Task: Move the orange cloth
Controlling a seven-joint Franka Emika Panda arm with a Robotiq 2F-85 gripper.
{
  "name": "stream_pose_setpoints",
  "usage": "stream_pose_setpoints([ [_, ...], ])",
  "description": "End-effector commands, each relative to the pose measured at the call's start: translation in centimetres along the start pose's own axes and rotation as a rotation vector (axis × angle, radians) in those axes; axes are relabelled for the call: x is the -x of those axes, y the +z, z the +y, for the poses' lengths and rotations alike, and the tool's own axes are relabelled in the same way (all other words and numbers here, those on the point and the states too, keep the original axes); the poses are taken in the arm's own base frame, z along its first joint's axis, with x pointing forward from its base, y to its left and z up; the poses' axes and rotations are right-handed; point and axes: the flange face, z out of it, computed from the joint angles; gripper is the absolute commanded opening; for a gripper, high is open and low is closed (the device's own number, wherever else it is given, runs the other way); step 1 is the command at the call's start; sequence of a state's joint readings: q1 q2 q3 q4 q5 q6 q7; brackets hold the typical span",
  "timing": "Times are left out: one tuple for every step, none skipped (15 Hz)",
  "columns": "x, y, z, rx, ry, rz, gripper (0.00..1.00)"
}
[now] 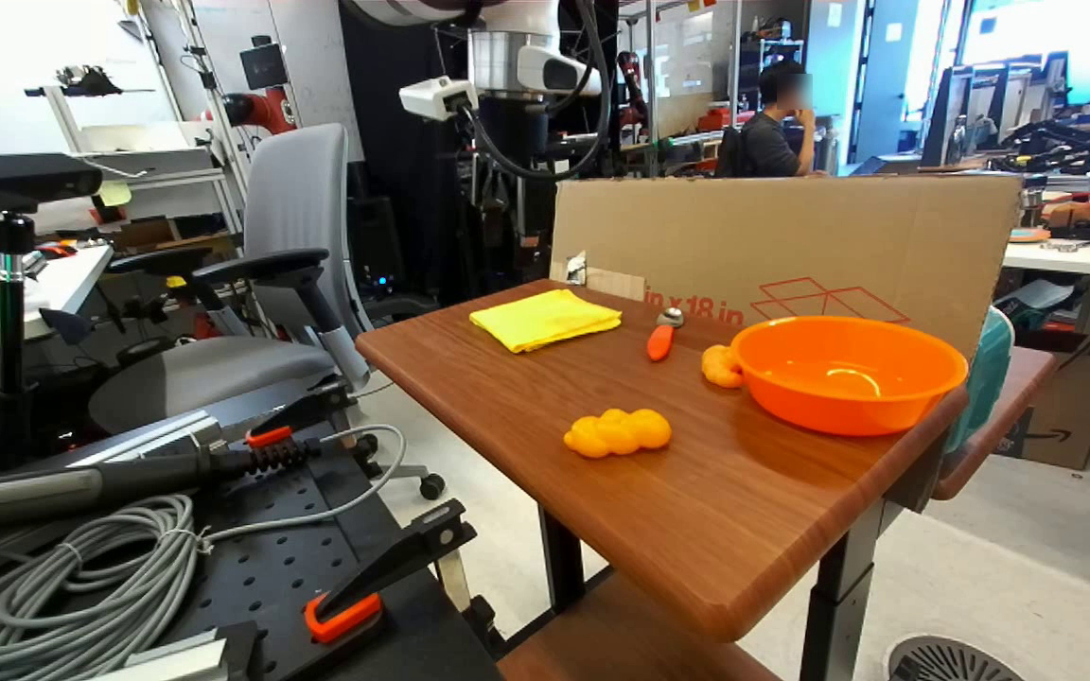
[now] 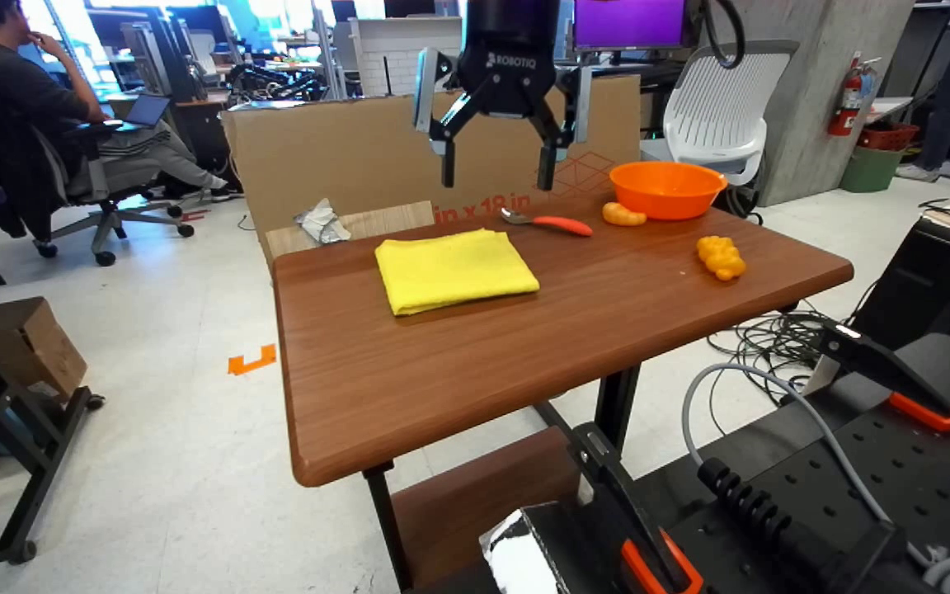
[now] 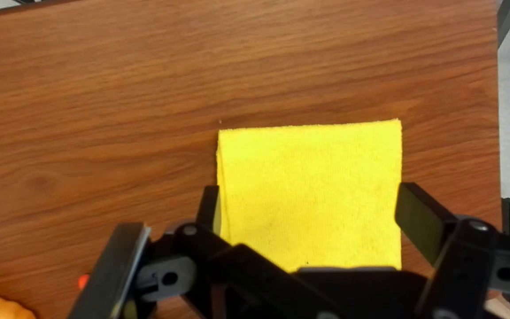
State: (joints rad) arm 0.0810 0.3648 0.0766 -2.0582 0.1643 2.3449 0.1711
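Observation:
The cloth is bright yellow in these views, folded into a rough square and lying flat on the brown table [image 2: 376,371]. It shows in both exterior views [image 1: 545,320] [image 2: 454,268] and in the wrist view [image 3: 312,168]. My gripper [image 2: 497,173] is open and empty, and hangs above the table over the cloth, apart from it. In the wrist view its fingers [image 3: 310,208] appear on either side of the cloth, roughly along its left and right edges. The gripper body hides the near edge of the cloth there.
An orange bowl [image 1: 848,374] stands at one end of the table. A small lumpy orange piece [image 1: 722,366] is beside it and another [image 1: 618,433] lies nearer the table's edge. A spoon with an orange handle [image 2: 562,223] lies near the cloth. A cardboard panel [image 1: 791,236] stands along one side.

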Motion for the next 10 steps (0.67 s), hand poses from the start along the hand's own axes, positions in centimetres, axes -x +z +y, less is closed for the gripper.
stream_pose_setpoints([
  [-2.9, 2.3, -2.3, -0.017, 0.035, 0.009, 1.0],
  [-3.4, 3.0, -2.7, -0.015, 0.041, 0.009, 1.0],
  [-3.9, 3.7, -3.1, -0.014, 0.049, 0.009, 1.0],
  [-4.4, 4.4, -3.4, -0.011, 0.056, 0.011, 1.0],
  [-4.9, 5.1, -3.6, -0.008, 0.063, 0.007, 1.0],
  [-5.3, 5.7, -3.8, -0.005, 0.069, 0.006, 1.0],
  [-5.6, 6.4, -4.0, -0.001, 0.072, 0.012, 1.0],
  [-5.9, 7.1, -4.1, 0.002, 0.074, 0.016, 1.0],
  [-6.1, 7.7, -4.2, 0.011, 0.079, 0.026, 1.0],
  [-6.4, 8.4, -4.3, 0.017, 0.082, 0.037, 1.0],
])
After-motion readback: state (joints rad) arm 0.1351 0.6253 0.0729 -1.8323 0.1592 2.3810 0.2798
